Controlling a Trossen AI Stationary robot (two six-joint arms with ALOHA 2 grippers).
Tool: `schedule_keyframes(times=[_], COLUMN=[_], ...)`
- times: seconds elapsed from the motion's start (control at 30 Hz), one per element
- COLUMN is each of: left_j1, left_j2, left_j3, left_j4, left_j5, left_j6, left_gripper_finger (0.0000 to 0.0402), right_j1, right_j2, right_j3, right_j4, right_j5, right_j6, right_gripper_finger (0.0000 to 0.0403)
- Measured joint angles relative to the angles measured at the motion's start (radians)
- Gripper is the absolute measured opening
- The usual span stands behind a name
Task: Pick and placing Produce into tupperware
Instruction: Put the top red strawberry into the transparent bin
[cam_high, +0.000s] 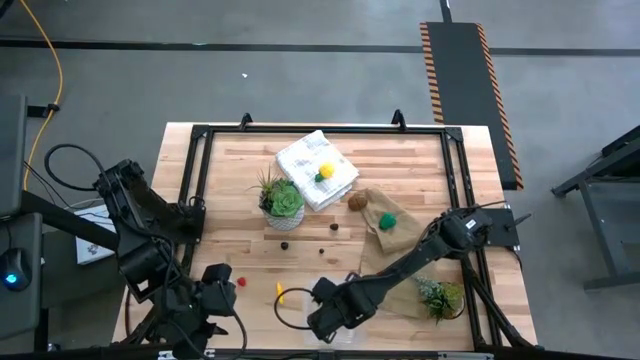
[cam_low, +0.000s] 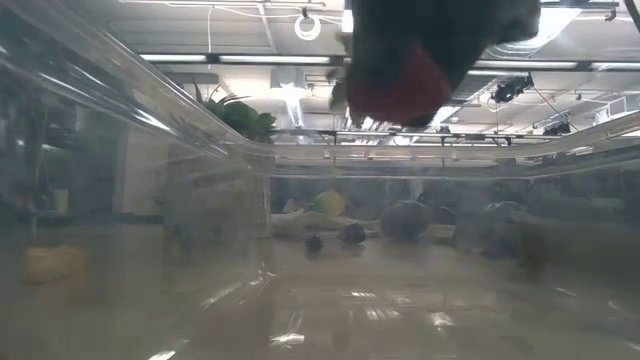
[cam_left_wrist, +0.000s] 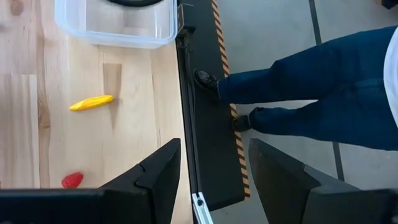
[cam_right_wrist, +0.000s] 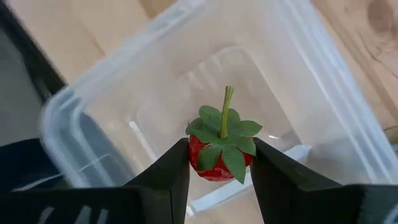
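A red strawberry (cam_right_wrist: 219, 158) with a green leafy cap and stem sits pinched between the fingers of the right gripper (cam_right_wrist: 219, 168), which is partly closed around it and hangs over the open clear plastic box (cam_right_wrist: 112, 99). In the high view that box (cam_high: 345, 337) lies at the near edge of the table (cam_high: 230, 180), mostly hidden under the right gripper (cam_high: 325, 318). Just beside the box on the wood lie a yellow piece (cam_high: 281, 292) and, farther toward the left arm, another red berry (cam_high: 241, 281). The left gripper (cam_left_wrist: 214, 180) waits at the near left corner with its fingers partly open and nothing between them, pointing past the table edge, where a person's legs (cam_left_wrist: 311, 93) in blue trousers stand on the floor. Farther back on the table are three small dark berries (cam_high: 285, 244), a brown ball (cam_high: 357, 201), a green piece (cam_high: 386, 221) on a brown paper bag (cam_high: 400, 285), and a lemon (cam_high: 325, 172) on a folded white cloth (cam_high: 305, 158) next to a potted succulent (cam_high: 283, 201).
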Motion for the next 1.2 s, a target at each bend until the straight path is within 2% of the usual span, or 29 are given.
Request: schedule_keyframes(times=[0.37, 0.8, 1.2], left_j1=[0.001, 0.001, 0.001], left_j2=[0.0, 0.0, 0.0], left_j3=[0.0, 0.0, 0.0], left_j4=[-0.008, -0.015, -0.026], left_j5=[-0.026, -0.026, -0.026], left_j6=[0.005, 0.026, 0.026], left_gripper_finger=[0.0179, 0.0179, 0.0179], right_j1=[-0.021, -0.021, -0.024], right_j2=[0.0, 0.0, 0.0], right_j3=[-0.001, 0.0, 0.0], right_j4=[-0.005, 0.006, 0.013], right_j5=[-0.003, -0.054, -0.057], right_j6=[-0.005, 0.033, 0.063], right_gripper_finger=[0.0124, 0.0125, 0.0182])
